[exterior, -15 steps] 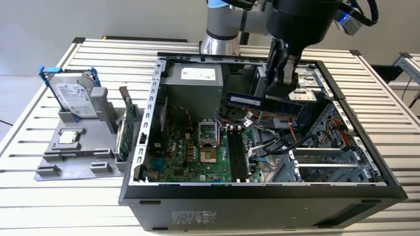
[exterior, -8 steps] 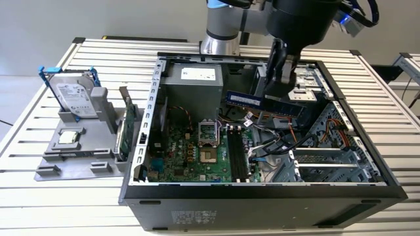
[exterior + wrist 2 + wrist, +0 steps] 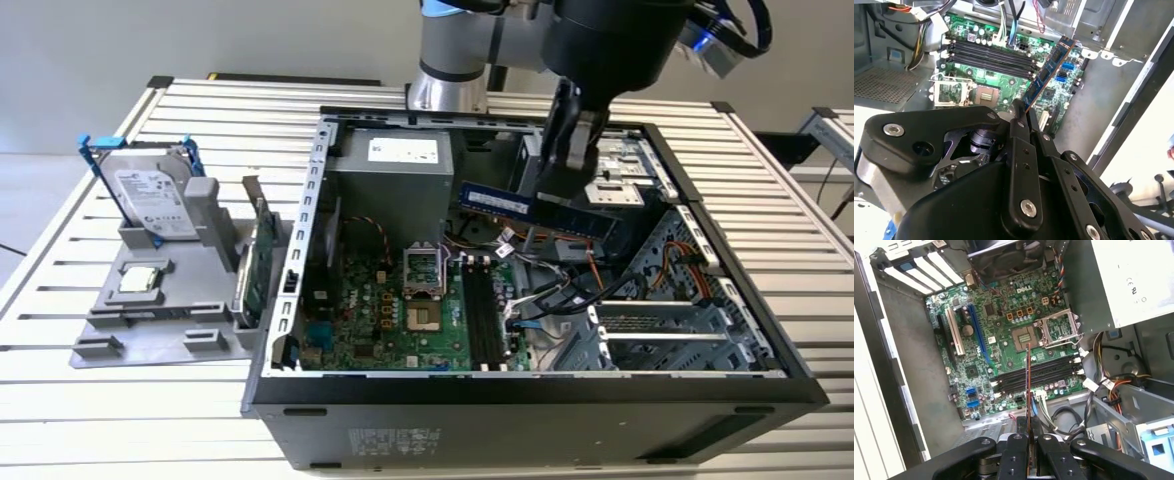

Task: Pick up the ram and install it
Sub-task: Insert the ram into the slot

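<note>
We are holding the ram clamped in the claw, hanging inside the open computer case above the motherboard, not yet seated. In the exterior view the memory slots are lying at about seven o'clock of the stick, and its long edge is running across them rather than along them, so we are judging that pressing down like this risks jamming it on the slot walls or latches. The cables at five o'clock are crowding the slots and could snag the stick, and the thin-edge grip could let it pivot.
</note>
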Controlling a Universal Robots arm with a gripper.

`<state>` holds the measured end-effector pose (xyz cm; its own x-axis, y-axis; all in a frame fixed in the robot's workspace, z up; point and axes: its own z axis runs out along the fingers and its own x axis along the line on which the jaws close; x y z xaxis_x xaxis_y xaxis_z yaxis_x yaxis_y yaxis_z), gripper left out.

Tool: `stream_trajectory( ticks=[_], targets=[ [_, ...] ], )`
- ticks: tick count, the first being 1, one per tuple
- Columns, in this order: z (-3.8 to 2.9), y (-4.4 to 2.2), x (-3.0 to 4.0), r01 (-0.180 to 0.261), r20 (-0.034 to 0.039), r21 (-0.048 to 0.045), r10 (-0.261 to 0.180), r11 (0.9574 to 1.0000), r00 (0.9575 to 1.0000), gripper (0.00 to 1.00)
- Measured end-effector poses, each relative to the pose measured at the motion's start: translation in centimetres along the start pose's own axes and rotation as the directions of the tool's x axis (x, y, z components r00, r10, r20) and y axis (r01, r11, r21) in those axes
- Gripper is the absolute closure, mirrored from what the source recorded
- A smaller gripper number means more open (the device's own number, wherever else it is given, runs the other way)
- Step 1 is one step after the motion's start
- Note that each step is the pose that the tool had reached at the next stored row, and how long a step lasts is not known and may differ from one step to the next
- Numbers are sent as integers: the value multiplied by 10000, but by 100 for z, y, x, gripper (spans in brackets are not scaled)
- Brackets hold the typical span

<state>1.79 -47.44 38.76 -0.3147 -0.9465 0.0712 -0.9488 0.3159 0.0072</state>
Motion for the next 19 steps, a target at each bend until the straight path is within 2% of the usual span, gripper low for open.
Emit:
stream_trajectory(
  ticks=[9,19],
  targets=[
    [0,0,0,-469,2,-34,469,9989,9989,100],
    [0,0,0,-976,3,-70,976,9952,9952,100]
  ],
)
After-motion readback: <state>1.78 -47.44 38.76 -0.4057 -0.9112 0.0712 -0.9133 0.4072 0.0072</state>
